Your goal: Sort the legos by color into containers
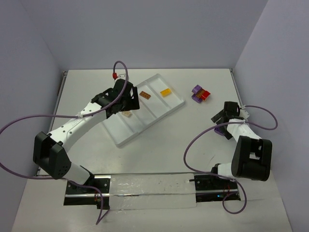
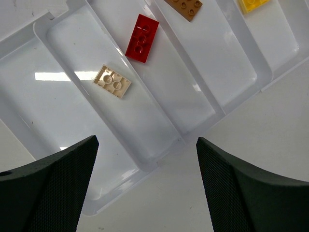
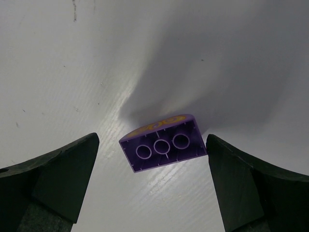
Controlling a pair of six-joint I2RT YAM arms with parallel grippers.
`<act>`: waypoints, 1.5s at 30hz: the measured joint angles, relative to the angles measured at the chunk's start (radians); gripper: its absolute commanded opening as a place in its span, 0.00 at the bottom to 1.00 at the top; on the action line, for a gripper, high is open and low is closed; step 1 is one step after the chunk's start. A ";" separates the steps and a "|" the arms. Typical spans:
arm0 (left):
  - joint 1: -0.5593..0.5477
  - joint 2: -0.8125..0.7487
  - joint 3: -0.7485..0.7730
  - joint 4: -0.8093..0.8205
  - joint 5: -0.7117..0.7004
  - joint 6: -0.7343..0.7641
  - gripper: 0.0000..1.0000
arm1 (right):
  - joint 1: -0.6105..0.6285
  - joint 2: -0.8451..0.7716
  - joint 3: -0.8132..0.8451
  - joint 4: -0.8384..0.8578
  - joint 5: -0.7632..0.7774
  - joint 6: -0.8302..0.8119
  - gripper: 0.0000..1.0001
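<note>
You've got the tray [image 1: 126, 136] lying askew on the table [image 1: 169, 145], left of centre, with your left gripper [image 2: 146, 142] hanging over its left part. Reading the compartments from the right end: the right-end brick [image 1: 165, 92] sits in the outermost one, the second brick [image 1: 146, 95] in the next, the third brick [image 2: 142, 37] in the one after, and the fourth brick [image 2: 112, 81] one further left. On the table to the tray's right, a cluster of bricks [image 1: 201, 94] sits bunched together. Nearer you and further right, a lone brick [image 3: 161, 147] lies between the fingers of your right gripper [image 3: 152, 139]. The strip [image 1: 149, 191] runs along the near edge between the arm bases.
</note>
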 measured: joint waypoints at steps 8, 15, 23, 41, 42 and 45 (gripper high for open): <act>0.000 -0.033 -0.023 0.006 -0.003 0.006 0.91 | 0.001 0.064 0.008 0.057 -0.061 -0.102 0.99; 0.000 -0.047 -0.034 0.008 -0.003 0.005 0.91 | 0.027 0.098 0.041 0.077 -0.101 -0.161 1.00; 0.000 -0.052 -0.043 0.010 -0.003 0.005 0.91 | 0.044 0.158 0.094 0.079 -0.110 -0.179 1.00; 0.000 -0.083 -0.072 0.010 -0.011 0.004 0.91 | 0.090 0.208 0.175 0.059 -0.016 -0.151 1.00; 0.000 -0.087 -0.073 0.010 -0.011 0.003 0.91 | 0.091 0.202 0.175 0.053 -0.003 -0.146 1.00; 0.000 -0.095 -0.073 0.010 -0.012 0.000 0.91 | 0.091 0.159 0.169 0.040 0.037 -0.131 1.00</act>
